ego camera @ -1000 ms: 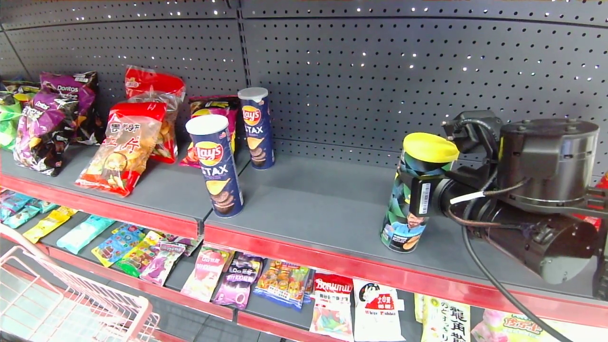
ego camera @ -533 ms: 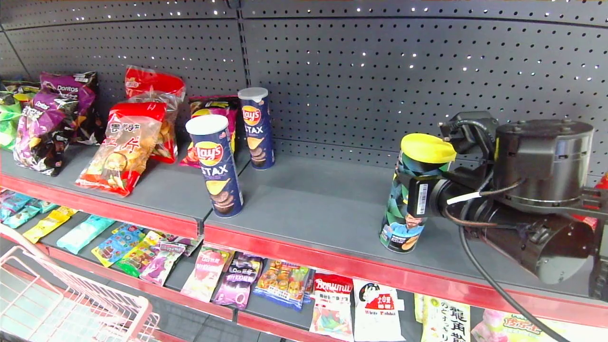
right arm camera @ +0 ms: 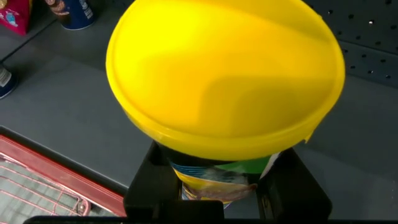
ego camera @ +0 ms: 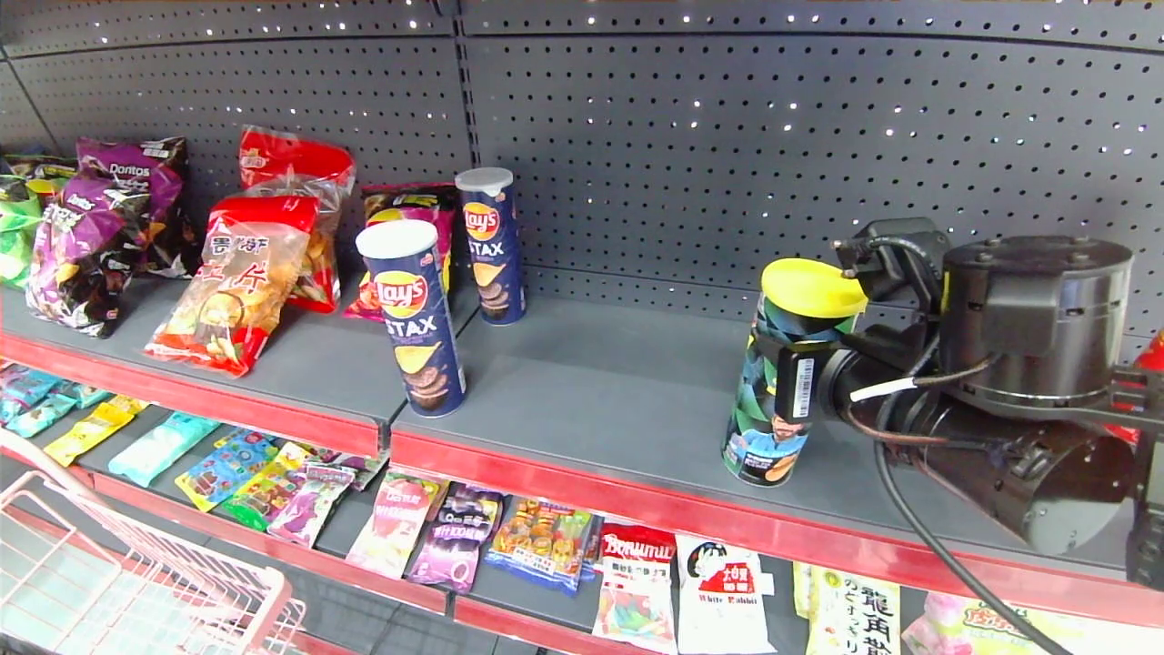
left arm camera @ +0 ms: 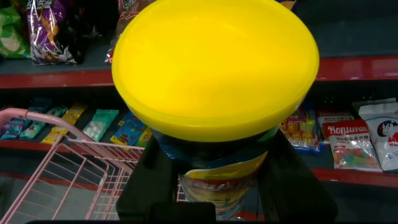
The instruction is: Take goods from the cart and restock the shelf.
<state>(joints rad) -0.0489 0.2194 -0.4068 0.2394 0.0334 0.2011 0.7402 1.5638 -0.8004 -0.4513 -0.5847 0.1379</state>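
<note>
The right pincer (ego camera: 800, 387) is clamped on a yellow-lidded chip can (ego camera: 768, 446). It grips the can from the side at about mid-height, so the can sits near upright with its base toward the top shelf (ego camera: 618, 391). The base is right at the shelf board, just behind the red front lip. I cannot tell whether it touches, and the can leans a little. A grip at the waist leaves the bottom free to seat flat, which seems to be the reason for it.

Well off to that pincer's left a nearer blue chip tube (ego camera: 414, 318) stands upright, with a farther blue chip tube (ego camera: 491, 246) behind it. This suggests the cans are meant to stand in the same way.

The left pincer (left arm camera: 217, 186) holds a second yellow-lidded can (left arm camera: 214, 62) likewise, with fingers on either flank below the lid. It hangs above the pink cart (left arm camera: 68, 162), facing the shelf, probably next in line.
</note>
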